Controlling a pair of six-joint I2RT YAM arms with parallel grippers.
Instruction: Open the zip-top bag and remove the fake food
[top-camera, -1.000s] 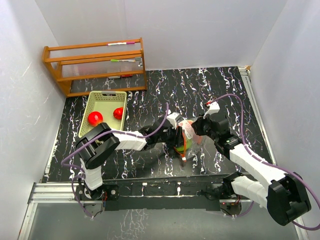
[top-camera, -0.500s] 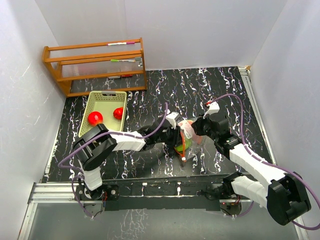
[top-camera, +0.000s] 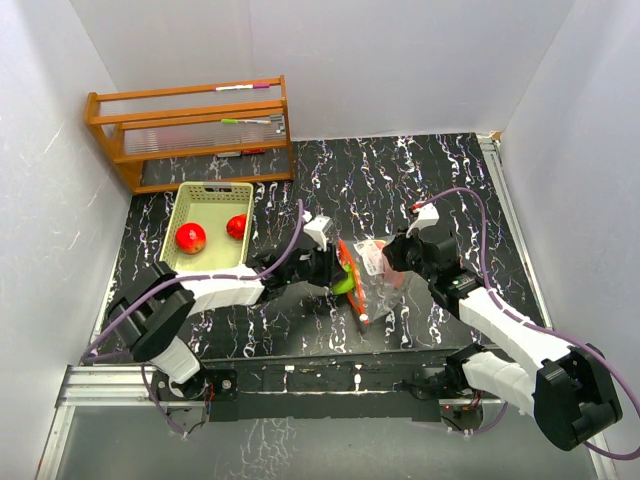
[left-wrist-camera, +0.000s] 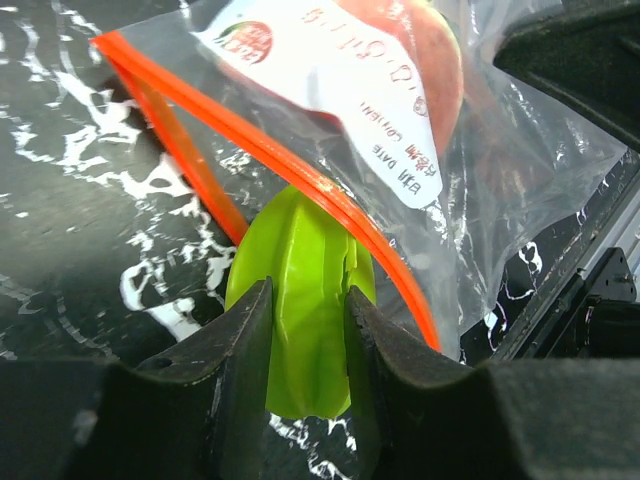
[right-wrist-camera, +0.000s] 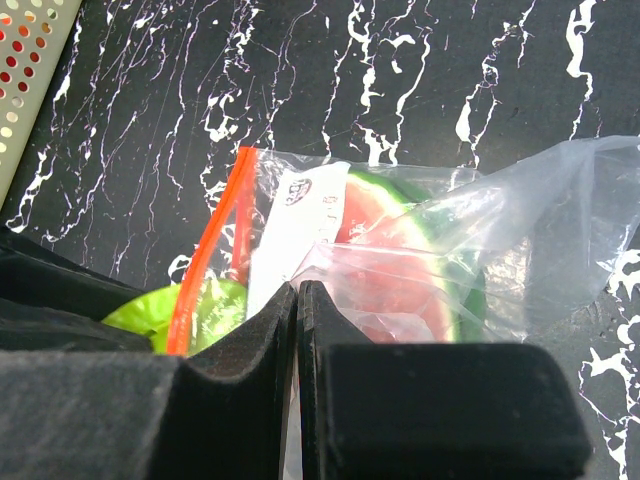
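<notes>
The left gripper (left-wrist-camera: 308, 340) is clamping its two fingers on the green piece (left-wrist-camera: 300, 270), jaws part-way closed with the toy filling the gap. The piece is sitting at the mouth of the zip-top bag (top-camera: 382, 292), and the red zip strip (left-wrist-camera: 300, 170) is crossing over its far end. Just to the right, the right gripper (right-wrist-camera: 299, 300) is pinching a fold of the clear film, jaws pressed fully together. The bag is lying on the black marbled table (top-camera: 400, 180) between the two grippers.

Compared with a second ago, the left arm is drawing back to the left. The green piece is coming with it, and the zip strip is now showing as one long line.

The strip is running near to far, slanting slightly left at its far end. The mouth is facing left and the bag body is trailing right. The watermelon slice (right-wrist-camera: 390, 250) is lying inside, beside the white label (left-wrist-camera: 340, 80).

Farther left, the pale green slotted basket (top-camera: 205, 195) is holding two red round fruits (top-camera: 190, 237), and a wooden rack (top-camera: 190, 125) is standing beyond it
</notes>
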